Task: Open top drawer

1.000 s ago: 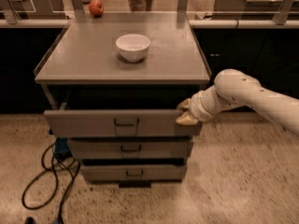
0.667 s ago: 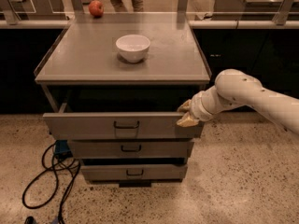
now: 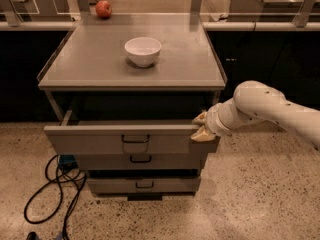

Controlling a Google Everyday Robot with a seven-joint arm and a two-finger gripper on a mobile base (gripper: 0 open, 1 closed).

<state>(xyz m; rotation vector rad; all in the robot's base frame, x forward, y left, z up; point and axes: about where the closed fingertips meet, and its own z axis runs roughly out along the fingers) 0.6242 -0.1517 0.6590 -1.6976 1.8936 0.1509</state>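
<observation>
A speckled stone floor lies under a grey metal cabinet at mid-frame. The top drawer [image 3: 90, 140], part-way out just below the tabletop [image 3: 85, 59], looks like stiff, smooth sheet metal, probably light on its runners. Its dark wire handle [image 3: 135, 139] at centre is the natural hold. The claw [image 3: 199, 127] sits at the front's right end; it is clenched. A white bowl [image 3: 143, 50] rests above.
</observation>
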